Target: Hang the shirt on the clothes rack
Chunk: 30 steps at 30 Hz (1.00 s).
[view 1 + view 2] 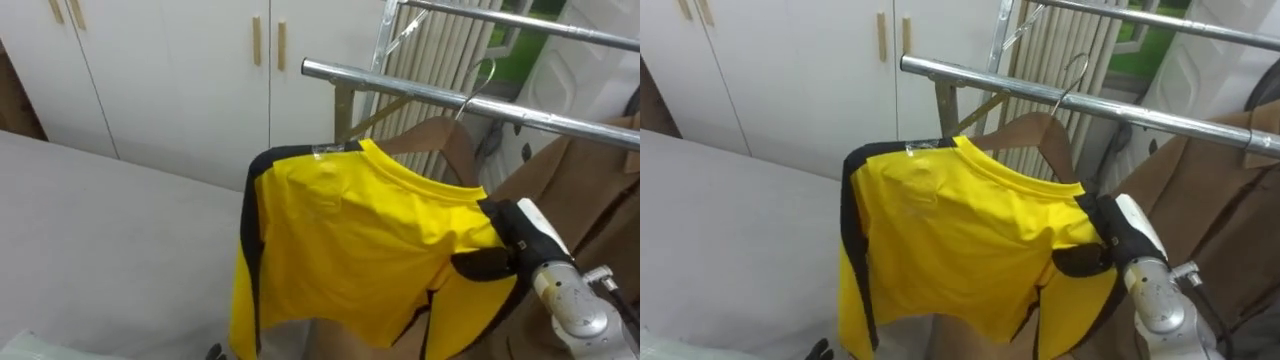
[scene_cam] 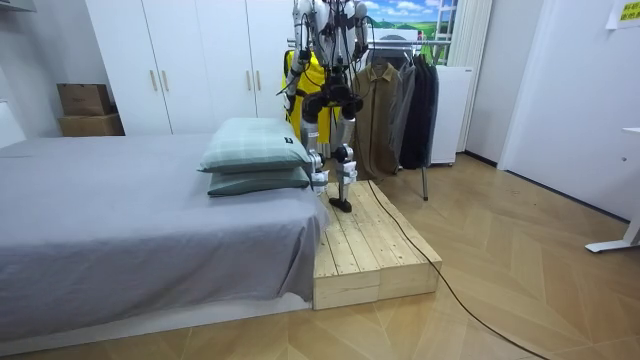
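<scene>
Left eye view puts the yellow shirt [image 1: 360,235] just below and on your side of the lower rail [image 1: 420,88], not yet on it. The shirt is spread wide. Its shoulder line is the long axis, and it runs from the left shoulder at upper left down to the right shoulder at lower right, roughly along the rail but tilted. The right end sits lower than the left.

The right hand [image 1: 518,242] is at that lower end, against the shirt's right shoulder and carrying it from the side. Its dark fingers merge with the shirt's black trim and the folds, but they are clamped on the cloth.

A wire hook [image 1: 482,72] curves over the rail just above the right hand. You cannot tell whether it belongs to the shirt or to the brown garment [image 1: 590,190] hanging behind.

My judgement is that the coming move turns on lowering the shirt's hanger onto the rail. The right hand is the nearer one.
</scene>
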### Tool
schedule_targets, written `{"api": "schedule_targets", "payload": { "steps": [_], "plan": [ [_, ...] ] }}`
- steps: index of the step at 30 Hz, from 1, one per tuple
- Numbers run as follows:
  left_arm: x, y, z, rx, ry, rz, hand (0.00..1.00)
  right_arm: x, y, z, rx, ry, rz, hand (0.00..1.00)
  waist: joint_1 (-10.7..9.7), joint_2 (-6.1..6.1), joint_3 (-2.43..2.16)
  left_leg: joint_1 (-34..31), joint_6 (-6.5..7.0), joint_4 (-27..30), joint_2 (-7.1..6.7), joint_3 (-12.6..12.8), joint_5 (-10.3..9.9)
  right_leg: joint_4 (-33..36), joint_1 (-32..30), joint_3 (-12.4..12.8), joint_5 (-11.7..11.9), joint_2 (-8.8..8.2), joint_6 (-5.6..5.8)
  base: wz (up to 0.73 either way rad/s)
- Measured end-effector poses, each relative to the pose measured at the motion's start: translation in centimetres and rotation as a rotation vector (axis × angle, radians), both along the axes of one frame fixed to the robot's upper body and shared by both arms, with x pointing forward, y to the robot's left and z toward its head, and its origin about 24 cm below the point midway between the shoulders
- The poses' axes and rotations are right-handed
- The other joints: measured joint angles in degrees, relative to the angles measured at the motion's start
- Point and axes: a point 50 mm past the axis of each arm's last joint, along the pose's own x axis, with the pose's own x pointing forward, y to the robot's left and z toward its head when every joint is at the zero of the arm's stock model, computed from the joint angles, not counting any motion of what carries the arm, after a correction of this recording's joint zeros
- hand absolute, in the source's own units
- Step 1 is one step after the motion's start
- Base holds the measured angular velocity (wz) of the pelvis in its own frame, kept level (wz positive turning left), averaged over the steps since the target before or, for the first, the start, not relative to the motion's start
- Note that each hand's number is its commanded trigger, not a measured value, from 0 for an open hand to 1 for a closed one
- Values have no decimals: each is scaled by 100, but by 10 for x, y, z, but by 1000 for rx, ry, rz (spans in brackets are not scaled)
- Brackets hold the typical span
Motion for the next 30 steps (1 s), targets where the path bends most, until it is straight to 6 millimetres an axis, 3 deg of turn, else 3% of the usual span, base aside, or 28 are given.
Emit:
{"api": "schedule_targets", "payload": {
  "steps": [2, 6, 30],
  "plan": [
    [0, -3, 0, -11, 1, -4, 0, -1, 7, -7, 11, 3, 0, 100, 20, 63, 17, -4, -4, 0, 3, -9, 2, -1, -1, -5, -2, -8, -5, 0],
    [0, -3, -1, -9, 6, -9, 0, -3, 7, -11, 26, -2, -9, 100, 28, 165, 5, 17, -3, -8, 0, -40, 2, -18, 34, -7, -5, -1, -5, 0],
    [-5, 4, -7, 10, 39, -3, 0, -15, 0, -30, 45, 26, -66, 100, 121, 175, -20, 145, -3, 0, -4, -170, 0, -96, 260, -127, -24, -18, -9, 2]
  ]
}}
